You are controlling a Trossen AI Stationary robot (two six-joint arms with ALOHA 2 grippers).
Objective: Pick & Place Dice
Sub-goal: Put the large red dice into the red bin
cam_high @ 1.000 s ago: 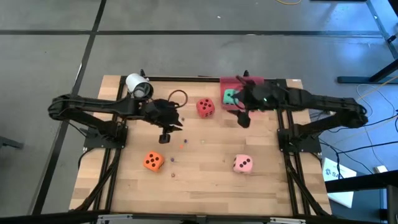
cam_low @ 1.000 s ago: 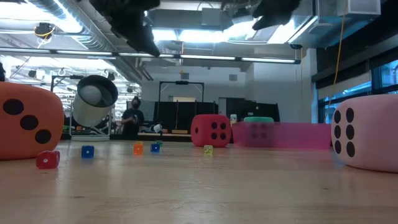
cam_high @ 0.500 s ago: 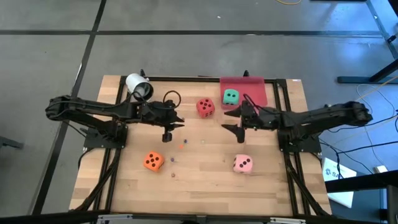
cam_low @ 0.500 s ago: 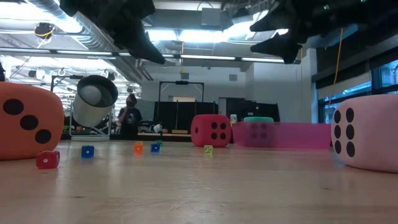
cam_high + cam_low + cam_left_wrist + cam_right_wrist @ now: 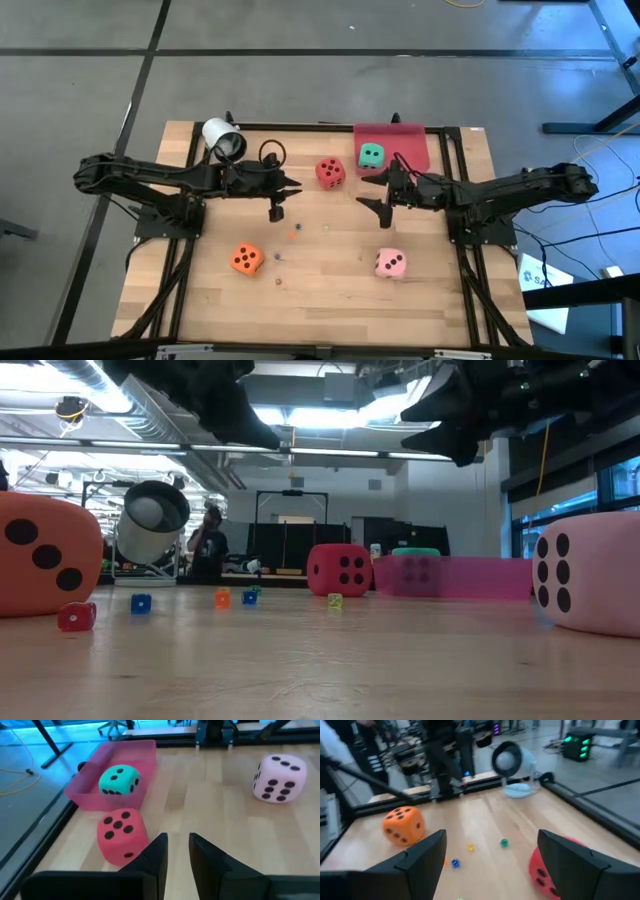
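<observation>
On the wooden worktop (image 5: 330, 270) lie four soft pipped dice: red cube (image 5: 331, 172), orange cube (image 5: 246, 259), pink cube (image 5: 390, 263), and green cube (image 5: 371, 155) inside one flat red tray (image 5: 412, 145). Left gripper (image 5: 277, 199) hovers, fingers nearly together, empty; right gripper (image 5: 378, 189) hovers, fingers spread wide, empty.

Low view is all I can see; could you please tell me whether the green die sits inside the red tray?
Observer: Yes, from above the green die lies inside the tray, towards its left end.
Operator: Thank you. Where is the left gripper?
Observer: The left gripper points at the red die, jaws narrowly apart and empty.
Operator: And the right one?
Observer: The right gripper hangs above the table between the red die and the pink die, jaws wide and empty.
</observation>
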